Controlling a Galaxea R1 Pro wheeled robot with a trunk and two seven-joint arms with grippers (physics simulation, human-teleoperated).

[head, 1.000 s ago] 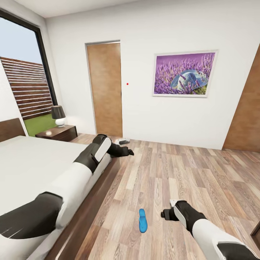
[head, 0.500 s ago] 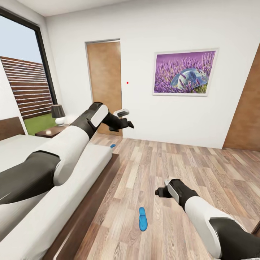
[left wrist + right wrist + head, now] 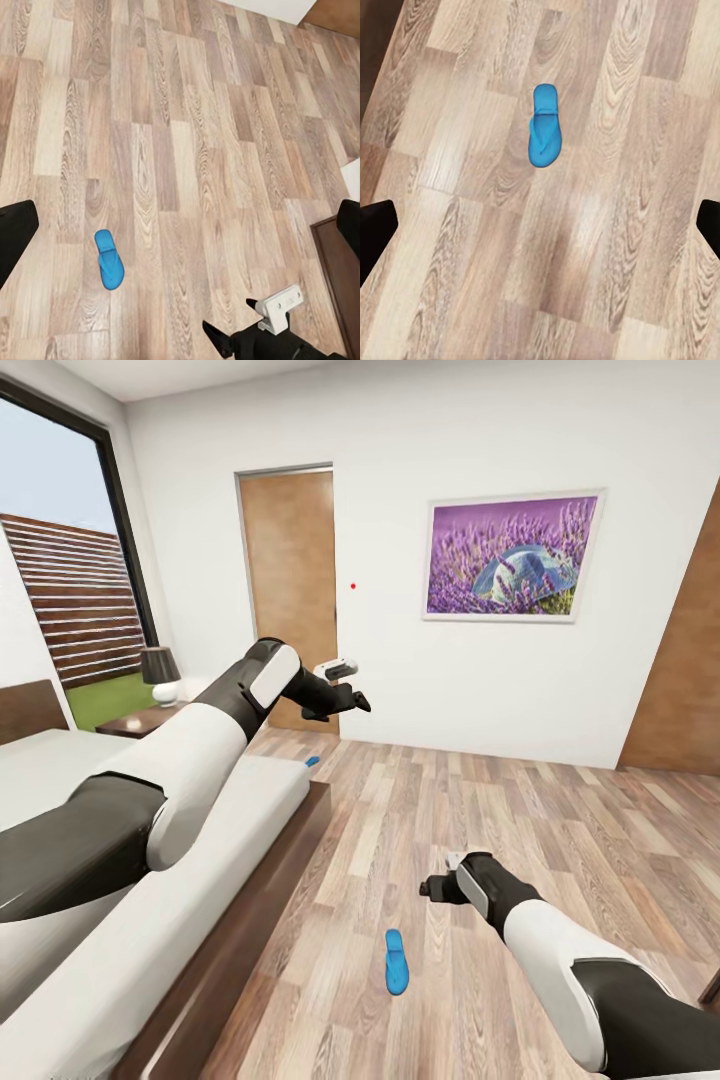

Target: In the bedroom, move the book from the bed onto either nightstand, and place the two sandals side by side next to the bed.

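The sandal (image 3: 396, 963) lies lengthwise along the bed (image 3: 150, 920), just below the nearer right pincer (image 3: 430, 887), jaws wide; left pincer (image 3: 358, 702) wide open too.

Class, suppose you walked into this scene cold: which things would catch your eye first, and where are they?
Probably the bright blue sandal, lying alone on the wood floor beside the bed. Next, the purple lavender picture on the white wall to the right of the door. A second bit of blue peeks out at the bed's far corner.
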